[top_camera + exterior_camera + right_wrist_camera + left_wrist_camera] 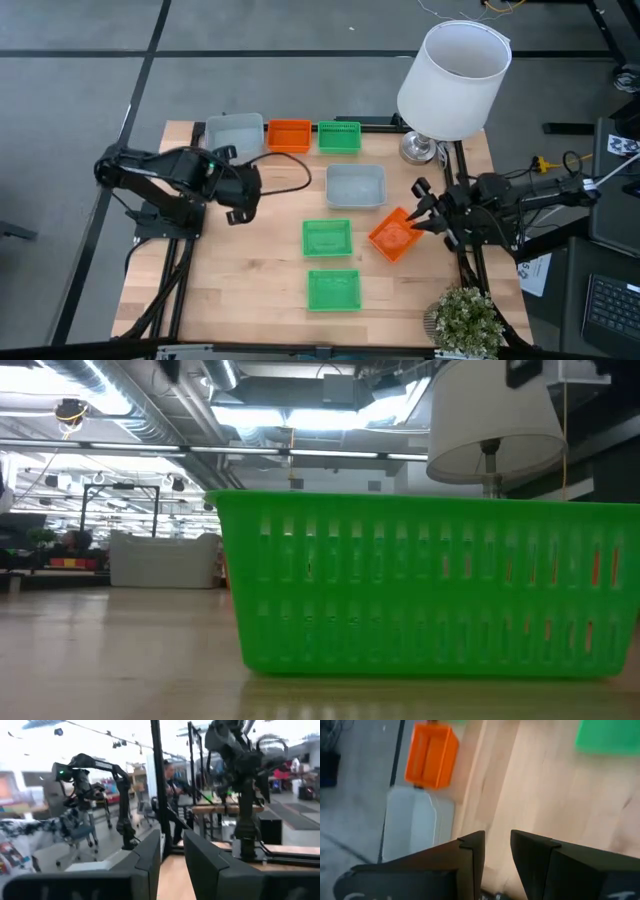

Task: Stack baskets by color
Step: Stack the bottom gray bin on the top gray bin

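Just beside the tilted orange basket (392,236), on its lamp side, the right gripper (428,207) hangs slightly parted and empty, its fingertips hard to make out.

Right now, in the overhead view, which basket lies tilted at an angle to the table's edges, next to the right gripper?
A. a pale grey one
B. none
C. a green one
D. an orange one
D: the orange basket sits skewed just beside the right gripper, while the other baskets lie square to the table.
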`<action>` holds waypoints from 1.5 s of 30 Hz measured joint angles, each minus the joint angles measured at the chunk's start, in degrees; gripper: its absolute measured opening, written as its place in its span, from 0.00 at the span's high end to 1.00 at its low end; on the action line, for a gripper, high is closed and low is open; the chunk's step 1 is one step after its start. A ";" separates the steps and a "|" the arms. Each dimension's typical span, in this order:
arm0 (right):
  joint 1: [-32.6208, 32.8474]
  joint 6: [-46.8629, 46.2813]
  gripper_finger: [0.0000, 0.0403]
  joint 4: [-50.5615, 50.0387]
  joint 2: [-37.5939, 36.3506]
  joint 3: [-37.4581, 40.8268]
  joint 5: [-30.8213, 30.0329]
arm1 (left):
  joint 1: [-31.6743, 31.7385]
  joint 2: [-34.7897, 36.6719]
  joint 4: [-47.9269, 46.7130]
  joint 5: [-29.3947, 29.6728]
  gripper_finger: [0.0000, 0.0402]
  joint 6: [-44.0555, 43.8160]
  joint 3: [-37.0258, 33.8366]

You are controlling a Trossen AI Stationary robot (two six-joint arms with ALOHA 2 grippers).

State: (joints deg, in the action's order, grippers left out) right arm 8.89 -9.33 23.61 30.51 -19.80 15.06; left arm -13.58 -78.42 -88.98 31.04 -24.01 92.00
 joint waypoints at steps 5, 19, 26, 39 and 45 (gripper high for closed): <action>0.03 1.43 0.78 -6.32 8.49 -7.18 -2.53 | -0.28 7.71 7.62 -0.58 0.79 -5.88 -17.14; -4.42 -4.07 0.78 -46.06 35.40 -30.79 -13.97 | -2.58 27.32 47.86 -0.06 0.79 1.95 -49.44; -10.81 -4.12 0.78 -56.32 51.54 -41.44 -24.10 | -2.58 27.49 52.35 0.12 0.79 2.60 -50.70; -22.12 -0.94 0.78 -52.85 83.91 -61.81 -14.74 | -2.58 32.72 52.38 2.86 0.79 6.71 -50.70; -20.85 5.12 0.78 -45.03 88.40 -74.60 12.92 | -2.58 34.67 51.95 3.16 0.79 7.67 -50.70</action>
State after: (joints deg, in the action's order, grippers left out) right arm -11.95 -4.21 -21.42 118.91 -94.39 27.98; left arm -16.16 -43.75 -37.03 34.20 -16.34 41.30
